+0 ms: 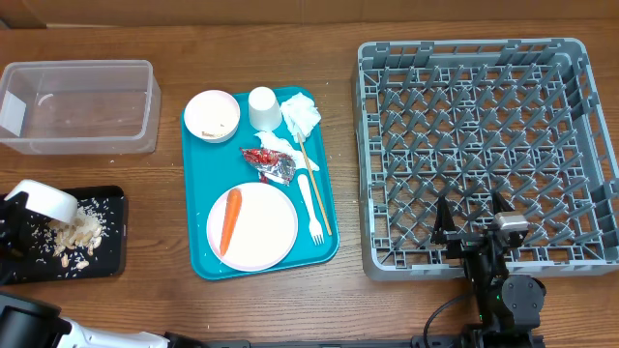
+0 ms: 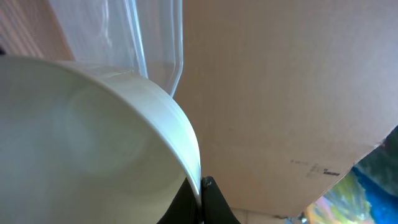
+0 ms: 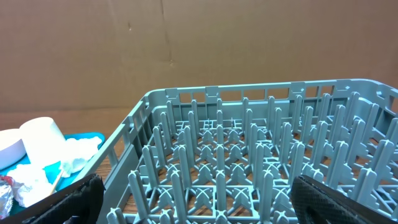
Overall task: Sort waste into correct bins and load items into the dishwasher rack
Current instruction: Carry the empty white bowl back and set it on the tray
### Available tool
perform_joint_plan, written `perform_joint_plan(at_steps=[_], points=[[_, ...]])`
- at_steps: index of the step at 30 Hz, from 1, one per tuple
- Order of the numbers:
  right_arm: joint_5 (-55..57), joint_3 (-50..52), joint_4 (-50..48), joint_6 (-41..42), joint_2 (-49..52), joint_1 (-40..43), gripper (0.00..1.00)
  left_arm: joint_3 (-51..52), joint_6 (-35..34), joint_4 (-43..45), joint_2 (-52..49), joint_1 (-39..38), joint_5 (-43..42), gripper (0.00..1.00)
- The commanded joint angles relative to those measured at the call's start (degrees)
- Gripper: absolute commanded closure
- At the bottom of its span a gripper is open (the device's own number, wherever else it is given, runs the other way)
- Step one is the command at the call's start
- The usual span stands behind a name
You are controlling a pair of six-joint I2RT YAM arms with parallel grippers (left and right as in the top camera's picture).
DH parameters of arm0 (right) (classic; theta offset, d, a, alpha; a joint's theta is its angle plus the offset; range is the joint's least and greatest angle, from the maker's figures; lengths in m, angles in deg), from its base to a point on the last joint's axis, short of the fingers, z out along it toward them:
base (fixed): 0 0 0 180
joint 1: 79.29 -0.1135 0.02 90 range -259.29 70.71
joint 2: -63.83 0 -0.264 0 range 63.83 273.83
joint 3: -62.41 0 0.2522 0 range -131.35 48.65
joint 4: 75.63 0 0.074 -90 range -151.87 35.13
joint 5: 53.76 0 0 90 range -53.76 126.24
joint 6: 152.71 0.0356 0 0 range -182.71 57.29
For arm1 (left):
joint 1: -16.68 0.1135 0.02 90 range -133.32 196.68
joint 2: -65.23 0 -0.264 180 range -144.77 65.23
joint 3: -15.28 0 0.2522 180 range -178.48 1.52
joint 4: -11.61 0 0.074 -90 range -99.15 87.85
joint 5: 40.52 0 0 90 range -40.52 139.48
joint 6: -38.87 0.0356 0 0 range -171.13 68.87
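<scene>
- The left end effector (image 2: 200, 190) is closed tight on the rim of a tilted bowl (image 1: 45, 201). From above, its fingers are almost fully hidden by the bowl and cut off by the picture's left edge. In its own wrist view we see both dark fingertips at the rim.
- This bowl hangs over the black tray (image 1: 108, 256), near the surface's left corner on the robot's side. A pile of rice and pasta (image 1: 77, 235) lies under its mouth. We cannot tell if bowl and pile touch.
- The clear tub (image 1: 82, 145) stands at the far left corner. What is inside it is hard to make out.
- The right end effector (image 1: 472, 220) is spread wide and holds nothing. It is above the near wall of the dishwasher rack (image 1: 474, 45), on the right side of the surface.
- The teal tray (image 1: 208, 169) lies in the middle of the surface.
- On the tray's near part is the plate (image 1: 266, 227), with the carrot (image 1: 230, 220) on its left side.
- On the tray's far part are a second bowl (image 1: 211, 116), the cup (image 1: 263, 106) and the napkins (image 1: 300, 116).
- The foil wrapper (image 1: 271, 164) lies between these and the plate.
- The fork (image 1: 312, 208) and the chopsticks (image 1: 317, 193) lie along the tray's right side. The far ends of the chopsticks are lost among the napkins.
</scene>
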Motion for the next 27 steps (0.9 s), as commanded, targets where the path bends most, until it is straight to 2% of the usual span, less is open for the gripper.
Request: perform_joint_plan(at_steps=[1, 2, 5, 12, 14, 20, 27], points=[[0.3, 0.6, -0.2, 0.3, -0.7, 0.3, 0.0, -2.9, 4.2, -4.0, 0.3, -2.1, 0.9, 0.96], [0.3, 0.6, -0.2, 0.3, -0.7, 0.3, 0.0, -5.3, 7.1, -8.0, 0.4, -3.5, 2.4, 0.96], [0.3, 0.6, -0.2, 0.3, -0.7, 0.3, 0.0, -11.3, 10.0, -14.6, 0.7, -7.4, 7.0, 0.96], [0.3, 0.6, -0.2, 0.3, -0.7, 0.3, 0.0, -23.3, 9.9, -21.4, 4.3, -21.6, 17.6, 0.96], [0.3, 0.6, -0.2, 0.3, -0.7, 0.3, 0.0, -23.9, 6.6, -20.5, 6.2, -27.0, 23.6, 0.96], [0.3, 0.6, -0.2, 0.3, -0.7, 0.3, 0.0, -23.9, -8.3, -17.5, 8.2, -46.4, 53.7, 0.96], [0.3, 0.6, -0.2, 0.3, -0.7, 0.3, 0.0, -23.8, -20.2, -13.0, 7.9, -64.0, 73.1, 0.96]])
